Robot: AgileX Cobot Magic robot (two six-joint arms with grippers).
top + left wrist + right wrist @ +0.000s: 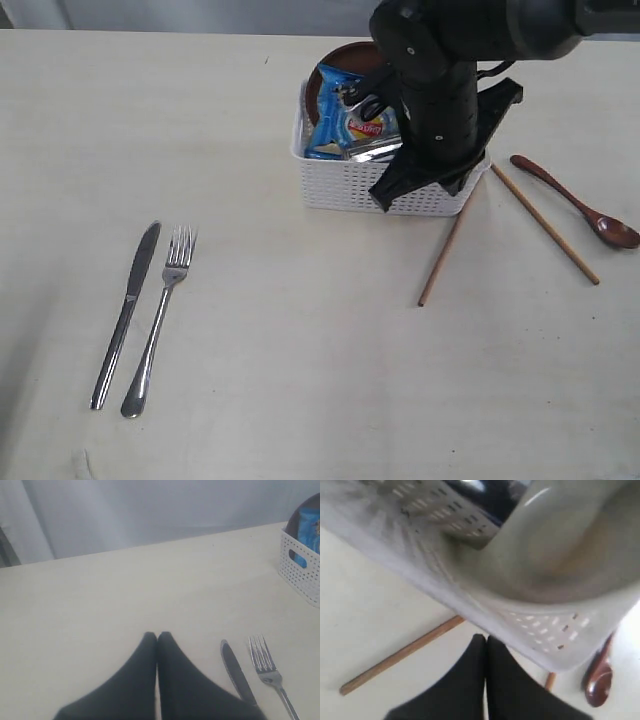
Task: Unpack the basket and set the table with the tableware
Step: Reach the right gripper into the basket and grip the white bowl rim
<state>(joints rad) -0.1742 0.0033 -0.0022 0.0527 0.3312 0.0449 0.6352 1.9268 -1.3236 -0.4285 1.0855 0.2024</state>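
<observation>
Knife (124, 315), fork (157, 322), spoon (575, 202), chopsticks (545, 224) laid out on table (300, 360); plate (345, 58) and bowl (570, 545) not yet out of basket (340, 187) (chips packet (335, 120) too); left gripper (157, 636) and right gripper (486, 640) both empty, fingers pressed together.

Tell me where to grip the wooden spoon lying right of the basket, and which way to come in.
Grip the wooden spoon at mid-handle, coming straight down from above with the jaws across the handle. It lies flat on the table, the handle is slim, and the chopstick beside it lies apart, probably leaving room.
</observation>
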